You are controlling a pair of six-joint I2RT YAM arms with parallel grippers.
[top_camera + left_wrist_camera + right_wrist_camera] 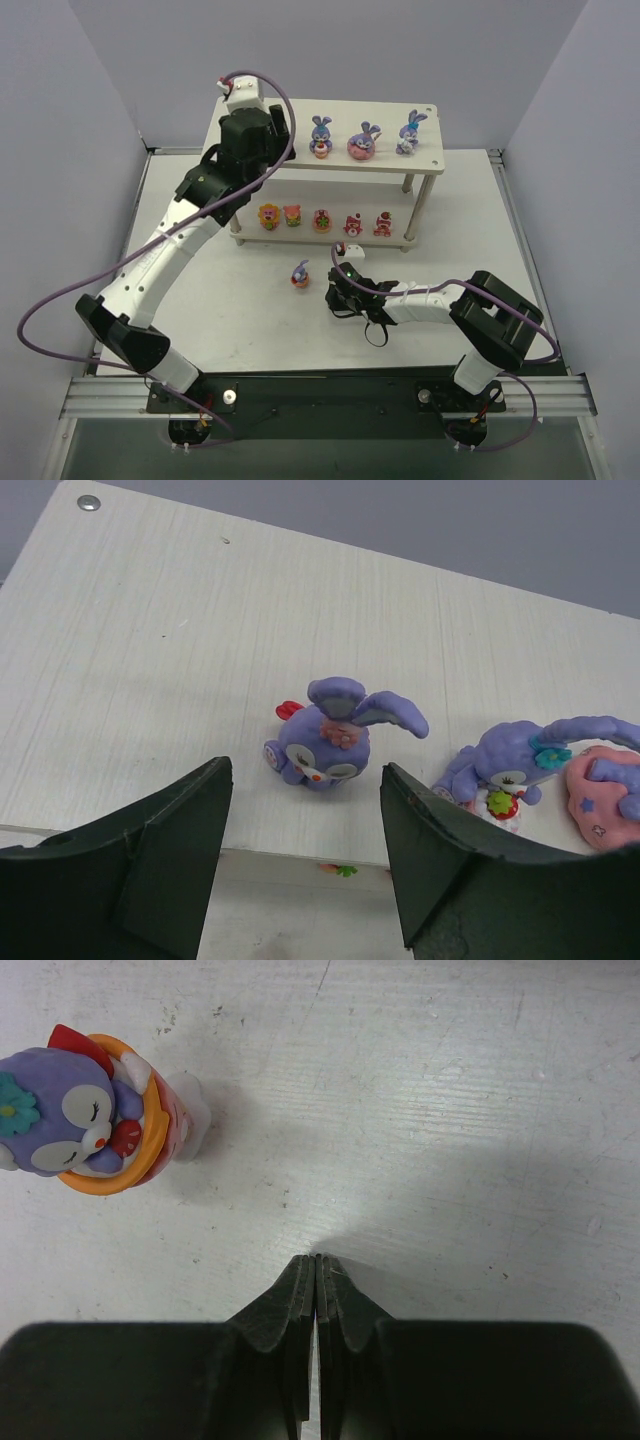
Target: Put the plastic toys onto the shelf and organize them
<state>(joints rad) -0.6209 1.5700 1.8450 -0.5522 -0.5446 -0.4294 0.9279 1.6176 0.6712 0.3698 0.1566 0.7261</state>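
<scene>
**Left gripper** (pixel 305 792): jaws released and standing well apart, with nothing between them. It is poised over the left part of the shelf's top tier.

**Purple bunny** (pixel 325 740): stands on the top tier just beyond the parted fingers (pixel 170 830) and touches neither of them. It has an orange flower between the ears and a red tuft at its side. In the top view the arm hides it.

**Second bunny** (pixel 500 770): on the same tier to the right of the first, apart from it, with a teal flower on its head. A pink round piece (pixel 605 800) lies just beside it at the picture's right edge.

**Shelf** (pixel 430 157): two tiers of pale wood grain on light round legs, set at the far middle of the table (pixel 220 320).

**Top tier, top view**: three bunnies in a row to the right of the arm, at left (pixel 321 135), middle (pixel 363 142) and right (pixel 409 132).

**Lower tier**: five small round toys in a row. From the left they are yellow-orange (pixel 269 216), pink (pixel 293 214), red (pixel 322 219), red (pixel 352 224) and red (pixel 383 223).

**Right gripper** (pixel 316 1260): jaws clenched flat against each other, holding nothing. It sits low over the table on the near side of the shelf.

**Ringed bunny** (pixel 95 1110): purple, seated in an orange ring, resting on the table. It is to the left of the right gripper, near it but apart, and near of the lower tier.
</scene>
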